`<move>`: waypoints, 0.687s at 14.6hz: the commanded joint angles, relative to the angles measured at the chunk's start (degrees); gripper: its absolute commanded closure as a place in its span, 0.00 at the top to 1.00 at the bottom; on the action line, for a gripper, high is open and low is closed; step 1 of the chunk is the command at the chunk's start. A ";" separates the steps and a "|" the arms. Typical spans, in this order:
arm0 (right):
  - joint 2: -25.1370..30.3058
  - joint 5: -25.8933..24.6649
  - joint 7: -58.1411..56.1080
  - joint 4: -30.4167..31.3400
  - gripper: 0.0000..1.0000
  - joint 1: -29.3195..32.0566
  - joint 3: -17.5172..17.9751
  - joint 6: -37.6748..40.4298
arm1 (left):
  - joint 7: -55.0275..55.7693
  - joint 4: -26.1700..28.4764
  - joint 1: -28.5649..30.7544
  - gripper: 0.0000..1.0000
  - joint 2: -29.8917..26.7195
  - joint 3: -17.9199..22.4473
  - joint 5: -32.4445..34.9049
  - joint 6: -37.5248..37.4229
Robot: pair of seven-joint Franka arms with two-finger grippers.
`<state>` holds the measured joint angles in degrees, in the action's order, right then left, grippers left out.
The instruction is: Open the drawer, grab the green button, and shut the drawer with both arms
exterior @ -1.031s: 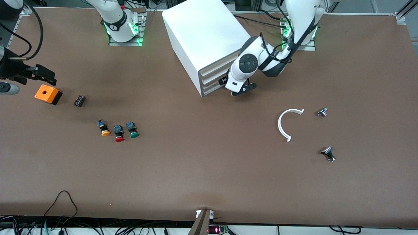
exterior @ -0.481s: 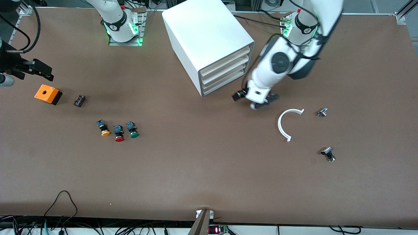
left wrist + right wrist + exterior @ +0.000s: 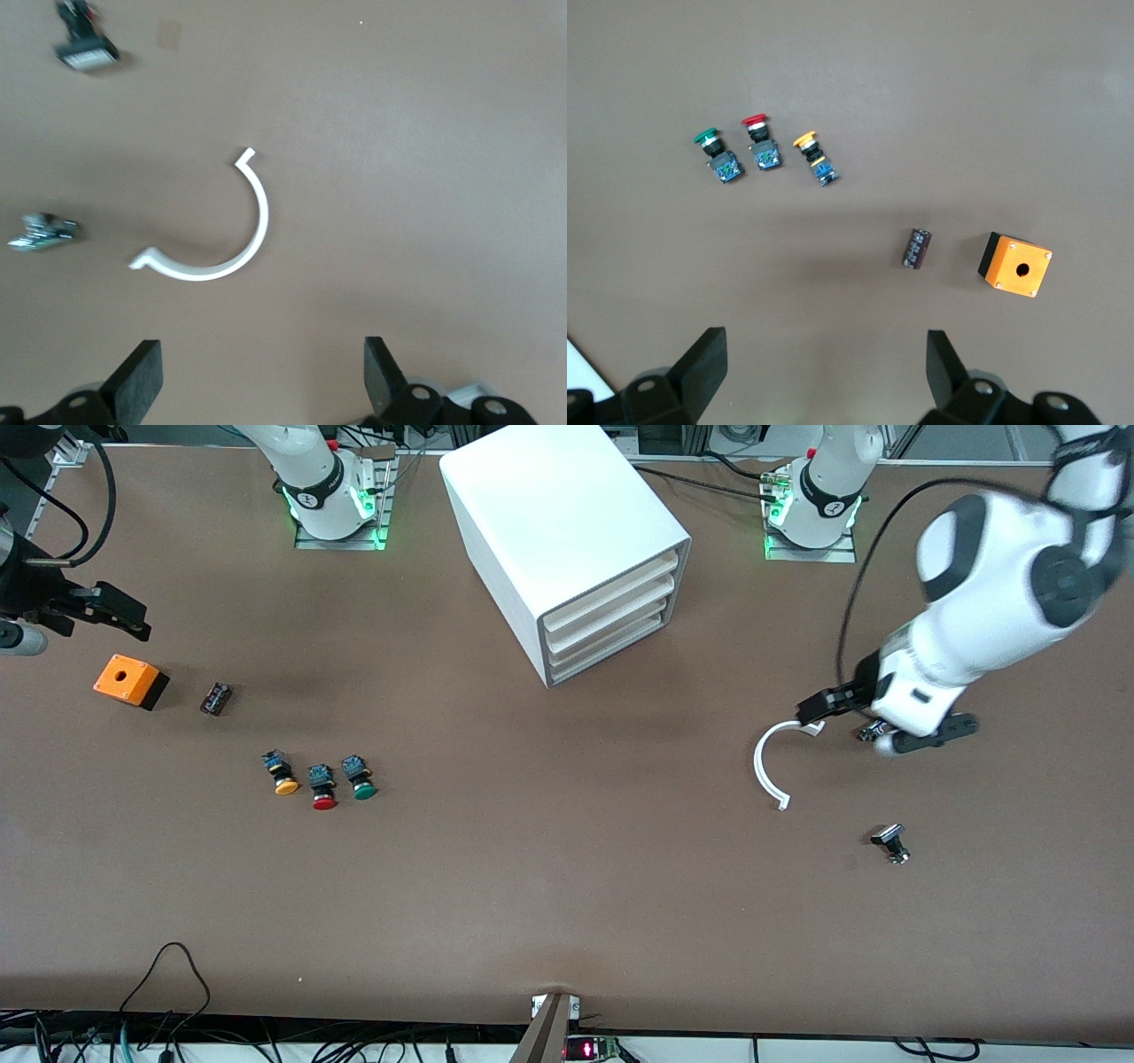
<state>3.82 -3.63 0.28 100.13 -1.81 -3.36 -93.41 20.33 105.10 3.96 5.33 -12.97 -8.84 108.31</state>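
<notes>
Lying on table: button (image 3: 360,777), green cap, blue-black body.

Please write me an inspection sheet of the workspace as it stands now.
Surface: brown table, no spills seen.
Job's things: drawer, lowest in the cabinet, shut; green button on the table beside the red button and orange button, nearer the front camera than the cabinet.
Clutter: orange box, black block, white arc, two small metal parts.
Grippers: left end effector open, empty, over the arc's end; right end effector open, empty, over the table near the orange box.
Cables: a cable hangs along the left arm; a cable loop lies at the table's edge.
Surroundings: robot bases, a metal post, frame rails.
</notes>
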 commanded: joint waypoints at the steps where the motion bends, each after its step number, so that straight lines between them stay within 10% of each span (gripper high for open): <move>1: 0.23 0.55 1.12 0.77 0.99 -0.13 0.29 0.34 | -8.01 -6.99 -0.79 1.00 -3.81 1.63 6.35 -9.93; 10: -0.04 0.55 0.95 -1.86 0.99 -0.21 0.55 -0.10 | -9.88 -9.04 -1.06 1.00 -8.58 4.53 10.69 -19.63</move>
<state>3.64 -3.63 0.43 99.69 -1.87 -2.96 -93.77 11.12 94.98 3.72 -3.81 -8.80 0.38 88.94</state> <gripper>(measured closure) 0.004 0.000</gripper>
